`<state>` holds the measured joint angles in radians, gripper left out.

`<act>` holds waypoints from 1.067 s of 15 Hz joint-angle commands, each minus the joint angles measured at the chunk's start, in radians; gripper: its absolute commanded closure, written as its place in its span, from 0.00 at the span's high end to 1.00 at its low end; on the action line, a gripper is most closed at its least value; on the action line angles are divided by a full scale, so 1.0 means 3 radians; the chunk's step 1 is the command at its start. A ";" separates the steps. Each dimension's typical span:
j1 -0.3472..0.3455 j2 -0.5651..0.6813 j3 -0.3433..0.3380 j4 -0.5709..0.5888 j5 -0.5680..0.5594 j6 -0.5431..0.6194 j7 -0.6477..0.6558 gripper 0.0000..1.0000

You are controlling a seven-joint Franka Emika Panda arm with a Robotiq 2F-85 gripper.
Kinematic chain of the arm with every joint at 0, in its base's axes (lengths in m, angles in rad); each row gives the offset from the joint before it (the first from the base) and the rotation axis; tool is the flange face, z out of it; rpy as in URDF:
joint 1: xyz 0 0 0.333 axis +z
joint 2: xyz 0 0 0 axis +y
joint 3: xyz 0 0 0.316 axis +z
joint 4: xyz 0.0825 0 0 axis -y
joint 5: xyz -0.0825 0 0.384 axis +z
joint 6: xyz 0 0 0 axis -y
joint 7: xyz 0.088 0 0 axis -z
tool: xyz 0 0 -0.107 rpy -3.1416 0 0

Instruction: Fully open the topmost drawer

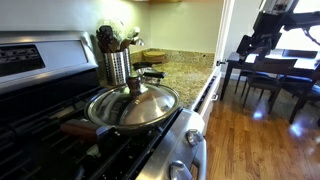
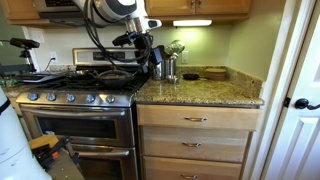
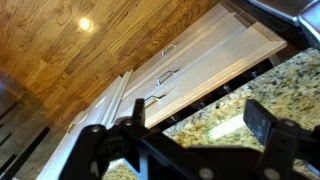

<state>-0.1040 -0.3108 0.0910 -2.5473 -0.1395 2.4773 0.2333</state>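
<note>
Wooden topmost drawer point(image 2: 197, 118) well below claw point(image 2: 143, 50)

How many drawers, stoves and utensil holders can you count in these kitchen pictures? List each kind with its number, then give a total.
Drawers: 3 (topmost drawer, middle drawer, bottom drawer)
Stove: 1
Utensil holder: 1
Total: 5

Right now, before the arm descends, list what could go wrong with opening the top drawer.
1. The gripper hangs open above the granite countertop; coming down to the partly open topmost drawer, it could strike the counter's edge.
2. The drawer's handle is small and thin, so the grip may slip off mid-pull.
3. The drawers below carry matching handles; a low approach could grab the wrong one.
</note>
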 commanded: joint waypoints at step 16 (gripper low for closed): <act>-0.0245 0.1047 -0.0285 0.0324 -0.0267 0.0640 0.0877 1.00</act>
<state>-0.1886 -0.0817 0.0422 -2.4980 -0.1894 2.6342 0.4393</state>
